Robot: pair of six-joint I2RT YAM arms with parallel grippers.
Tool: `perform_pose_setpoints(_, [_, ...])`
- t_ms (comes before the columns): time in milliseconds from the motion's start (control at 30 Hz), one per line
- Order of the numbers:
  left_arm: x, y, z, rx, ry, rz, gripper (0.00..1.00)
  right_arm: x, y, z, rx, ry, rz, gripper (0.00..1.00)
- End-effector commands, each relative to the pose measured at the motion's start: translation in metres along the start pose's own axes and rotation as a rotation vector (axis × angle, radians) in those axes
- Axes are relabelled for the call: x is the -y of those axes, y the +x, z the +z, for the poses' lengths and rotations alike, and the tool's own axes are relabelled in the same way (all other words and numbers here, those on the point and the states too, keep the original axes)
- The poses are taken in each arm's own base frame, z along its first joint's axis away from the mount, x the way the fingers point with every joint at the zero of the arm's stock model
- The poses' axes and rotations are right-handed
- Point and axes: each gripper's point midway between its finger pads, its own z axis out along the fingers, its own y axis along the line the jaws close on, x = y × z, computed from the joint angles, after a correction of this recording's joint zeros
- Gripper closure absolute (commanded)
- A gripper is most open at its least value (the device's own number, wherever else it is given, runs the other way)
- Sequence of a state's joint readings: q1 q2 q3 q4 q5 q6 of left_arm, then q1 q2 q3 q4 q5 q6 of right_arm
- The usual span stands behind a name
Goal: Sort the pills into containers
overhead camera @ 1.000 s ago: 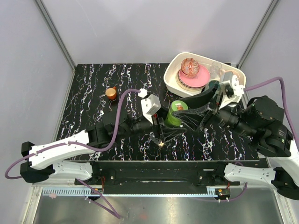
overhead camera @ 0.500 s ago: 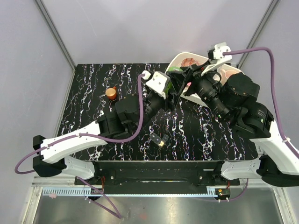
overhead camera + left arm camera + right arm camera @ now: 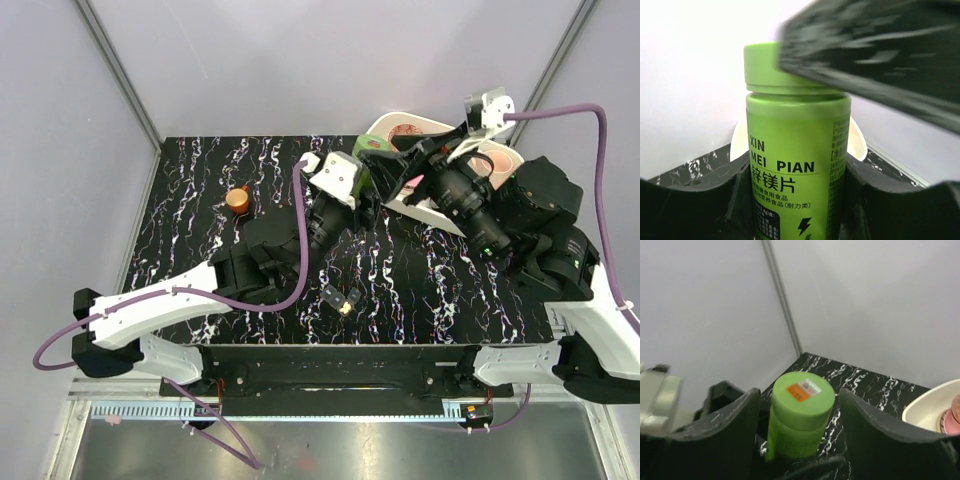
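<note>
While the dark pill box (image 3: 331, 296) lies on the tabletop (image 3: 200, 200) near its front edge, well apart from both pincers, the left pincer (image 3: 797, 200) clamps the green bottle (image 3: 795, 150). The right pincer (image 3: 799, 412) straddles the bottle's cap (image 3: 802, 390), spread wide and not touching it. The box's compartments are too small to make out.

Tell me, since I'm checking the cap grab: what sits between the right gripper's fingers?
The lid of the green bottle, with the right gripper's fingers on either side, in the right wrist view. The left gripper holds the bottle's body.
</note>
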State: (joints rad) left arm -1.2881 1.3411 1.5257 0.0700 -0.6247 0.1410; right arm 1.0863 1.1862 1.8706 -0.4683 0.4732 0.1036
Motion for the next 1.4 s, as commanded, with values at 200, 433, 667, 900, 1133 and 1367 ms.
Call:
perform_pose_setpoints(200, [-0.020, -0.012, -0.025, 0.048, -0.009, -0.153, 1.00, -0.043, -0.040, -0.058, 0.097, -0.365, 0.023, 0.20])
perform_pose_setpoints(433, [0.020, -0.008, -0.052, 0.031, 0.280, -0.218, 1.00, -0.041, -0.029, -0.088, 0.105, -0.459, -0.055, 0.21])
perform_pose_setpoints(667, [0.075, -0.043, -0.115, 0.113, 0.751, -0.302, 1.00, -0.064, -0.003, -0.125, 0.061, -0.696, -0.106, 0.22])
perform_pose_setpoints(900, [0.096, -0.048, -0.141, 0.123, 0.941, -0.312, 1.00, -0.080, 0.005, -0.134, 0.031, -0.805, -0.093, 0.19])
perform_pose_setpoints(1133, [0.108, -0.044, -0.140, 0.112, 0.996, -0.307, 1.00, -0.086, 0.004, -0.135, 0.023, -0.830, -0.045, 0.19])
perform_pose_setpoints(1367, [0.111, -0.046, -0.140, 0.117, 1.010, -0.306, 1.00, -0.091, 0.009, -0.129, 0.010, -0.837, -0.028, 0.20])
